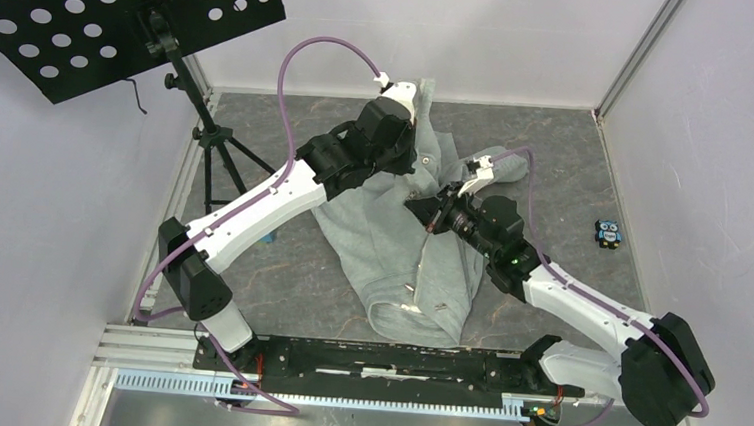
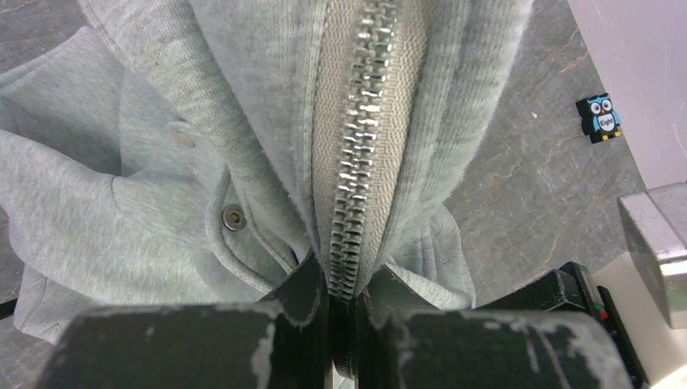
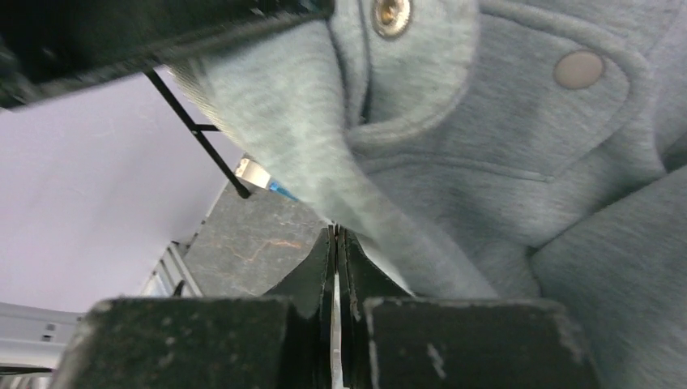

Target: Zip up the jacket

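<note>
The only writing I am making out is "Eight", printed on the belly of the little owl (image 2: pixel 601 117) that is standing on the table (image 1: pixel 577 167) near the right wall, well apart from the jacket (image 1: pixel 391 244). The jacket is lying crumpled in the middle of the table, one end reaching toward the far wall and the other reaching right to the black rail (image 1: pixel 363 357) at the near edge.

The left gripper (image 2: pixel 344 284) is clamping tight on the zipper (image 2: pixel 360 138). Its metal teeth are running straight up from between the fingers, with a snap (image 2: pixel 234 216) just beside them on the left. The right gripper (image 3: pixel 334 239) is pinching closed at a fold of the jacket, and a thin pale sliver is showing between its fingers; I am not able to tell what that sliver is.

Bare grey tabletop is lying open on the right, between jacket and owl. On the left a tripod (image 1: pixel 212 156) is standing near the jacket, under a perforated black panel (image 1: pixel 116 14). Walls are closing in on three sides.
</note>
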You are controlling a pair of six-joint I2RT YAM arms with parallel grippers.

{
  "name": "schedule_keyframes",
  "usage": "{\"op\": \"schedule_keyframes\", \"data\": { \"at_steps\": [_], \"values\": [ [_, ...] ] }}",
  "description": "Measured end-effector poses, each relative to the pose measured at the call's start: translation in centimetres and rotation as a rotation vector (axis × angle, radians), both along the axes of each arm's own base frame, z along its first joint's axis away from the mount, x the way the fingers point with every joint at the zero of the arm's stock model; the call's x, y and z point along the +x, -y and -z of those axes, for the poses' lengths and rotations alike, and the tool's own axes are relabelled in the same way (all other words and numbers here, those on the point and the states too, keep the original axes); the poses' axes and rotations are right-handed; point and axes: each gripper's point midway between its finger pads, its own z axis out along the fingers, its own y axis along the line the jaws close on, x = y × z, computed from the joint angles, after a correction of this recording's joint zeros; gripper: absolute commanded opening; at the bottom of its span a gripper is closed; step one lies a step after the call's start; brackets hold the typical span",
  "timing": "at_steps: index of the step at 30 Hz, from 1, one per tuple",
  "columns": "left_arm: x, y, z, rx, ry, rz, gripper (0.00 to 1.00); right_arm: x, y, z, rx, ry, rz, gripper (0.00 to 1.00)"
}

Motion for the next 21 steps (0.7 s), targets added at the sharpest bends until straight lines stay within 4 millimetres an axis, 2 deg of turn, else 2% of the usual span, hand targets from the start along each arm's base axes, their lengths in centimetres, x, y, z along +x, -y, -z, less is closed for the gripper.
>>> {"op": "schedule_keyframes", "data": {
  "at_steps": [2,7,10,14,20,21],
  "values": [
    [0.1,0.0,0.2,-0.007,0.009,-0.003,0.02,-0.2,-0.3,-0.6,0.025,-0.019,-0.012,0.0],
    [0.4,-0.4,1.3,-0.019,0.036,-0.025,0.02,-0.1,-1.2,-4.2,0.105,-0.039,-0.028,0.0],
    [0.7,-0.6,1.0,-0.036,0.057,-0.037,0.02,0.1,-1.3,-5.8,0.128,-0.043,-0.024,0.0],
    [1.0,-0.5,0.1,-0.058,0.083,-0.045,0.02,0.3,-1.7,-6.4,0.14,-0.058,-0.027,0.01],
    [1.0,-0.5,0.0,-0.063,0.084,-0.047,0.02,0.4,-2.0,-6.0,0.142,-0.073,-0.039,0.0],
    [1.0,-0.5,0.0,-0.063,0.084,-0.047,0.17,0.5,-1.9,-5.9,0.14,-0.076,-0.032,0.0]
  ]
}}
